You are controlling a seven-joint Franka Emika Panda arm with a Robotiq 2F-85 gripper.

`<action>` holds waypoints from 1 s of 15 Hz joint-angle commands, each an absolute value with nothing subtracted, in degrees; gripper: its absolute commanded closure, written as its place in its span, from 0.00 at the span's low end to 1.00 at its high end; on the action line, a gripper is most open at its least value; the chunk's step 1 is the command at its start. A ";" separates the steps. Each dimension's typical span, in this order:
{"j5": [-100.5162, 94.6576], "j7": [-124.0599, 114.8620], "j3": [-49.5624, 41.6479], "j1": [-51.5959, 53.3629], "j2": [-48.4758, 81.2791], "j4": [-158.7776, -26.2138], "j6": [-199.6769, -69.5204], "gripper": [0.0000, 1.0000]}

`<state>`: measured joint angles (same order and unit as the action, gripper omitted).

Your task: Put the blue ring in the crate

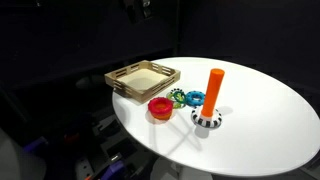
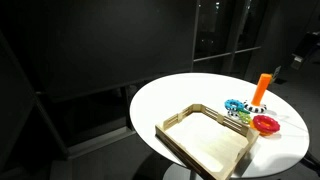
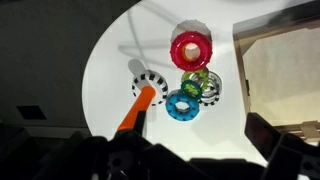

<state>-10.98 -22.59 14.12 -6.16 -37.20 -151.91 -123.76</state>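
Though the wrist view is dim along its lower edge, the hand (image 3: 165, 150) seems spread wide, with nothing between its dark fingers, and it hangs above the white worktop (image 3: 105, 70). At its 12 o'clock the blue ring (image 3: 184, 106) lies flat on the worktop, outside the crate (image 3: 243, 70). The dark green ring (image 3: 203, 85) touches it at 1 o'clock, and the red ring (image 3: 190, 50) lies beyond at 12. The orange peg (image 3: 138, 108), on its striped base (image 3: 148, 80), stands just beside the blue ring at 9 o'clock. The crate sits at 2 o'clock, apart from the rings.
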 commanded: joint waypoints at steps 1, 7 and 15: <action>-11.68 -23.11 13.18 -5.15 -37.04 -151.77 -123.48 0.00; -11.55 -23.30 13.09 -5.31 -36.33 -150.98 -123.60 0.00; -9.71 -23.47 11.09 -5.55 -29.67 -144.38 -126.54 0.00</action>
